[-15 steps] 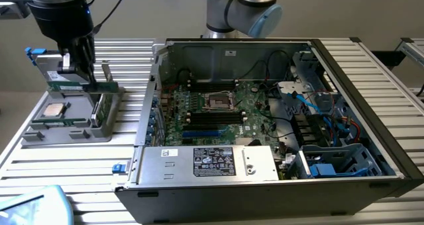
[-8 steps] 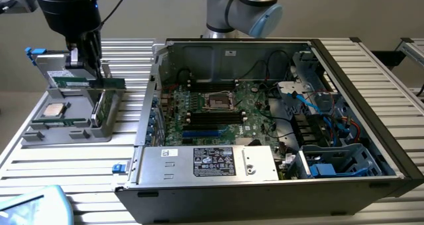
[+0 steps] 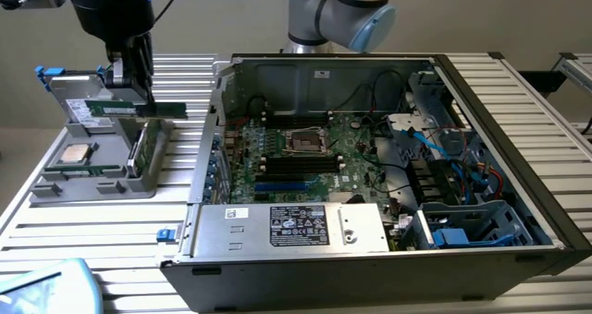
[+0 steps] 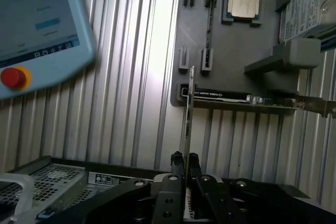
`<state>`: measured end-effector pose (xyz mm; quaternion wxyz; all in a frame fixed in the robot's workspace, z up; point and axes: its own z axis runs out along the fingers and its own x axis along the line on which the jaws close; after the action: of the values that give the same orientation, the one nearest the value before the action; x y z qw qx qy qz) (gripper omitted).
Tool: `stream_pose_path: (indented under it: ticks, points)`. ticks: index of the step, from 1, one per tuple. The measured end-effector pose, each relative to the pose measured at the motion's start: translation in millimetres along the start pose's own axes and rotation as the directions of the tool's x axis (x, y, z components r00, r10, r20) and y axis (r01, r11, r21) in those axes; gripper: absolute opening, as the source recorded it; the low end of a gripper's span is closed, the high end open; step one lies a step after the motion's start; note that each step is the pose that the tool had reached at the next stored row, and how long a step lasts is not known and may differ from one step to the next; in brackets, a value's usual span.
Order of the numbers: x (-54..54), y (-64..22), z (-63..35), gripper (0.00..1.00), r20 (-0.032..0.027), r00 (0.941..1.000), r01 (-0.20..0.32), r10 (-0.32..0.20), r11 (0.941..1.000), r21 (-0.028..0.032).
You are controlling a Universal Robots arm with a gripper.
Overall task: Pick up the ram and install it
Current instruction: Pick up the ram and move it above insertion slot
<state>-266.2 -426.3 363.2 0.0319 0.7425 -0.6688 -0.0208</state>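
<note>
The ram (image 3: 165, 109), a thin green stick, hangs level above the grey parts tray (image 3: 55, 189) at the exterior view's left. My gripper (image 3: 132, 96) is shut on its upper edge from above. In the wrist view the ram (image 4: 188, 103) shows edge-on, pinched between the black fingers (image 4: 177, 162). The open computer case (image 3: 518, 120) lies to the exterior view's right, with the motherboard (image 3: 356, 147) and its black memory slots (image 3: 301, 163) exposed.
On the tray sit a square silver processor (image 4: 244, 4), an upright expansion card (image 4: 252, 99) and a silver drive with blue rails (image 4: 310, 3). A teach pendant with a red button (image 4: 37, 24) lies on the slatted table (image 4: 136, 77). The case's power supply (image 3: 296, 225) runs along its front.
</note>
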Motion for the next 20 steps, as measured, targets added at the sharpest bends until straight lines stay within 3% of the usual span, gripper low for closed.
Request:
stream_pose_path:
  ticks: [11, 20]
  points:
    - [3.2, -27.3, -15.2, 0.14, 0.0124, 0.9999, 0.003, -0.003, 1.0000, 0.0013]
    - [6.5, -58.7, -21.5, 0.14, 0.0140, 0.9999, 0.004, -0.004, 1.0000, 0.0015]
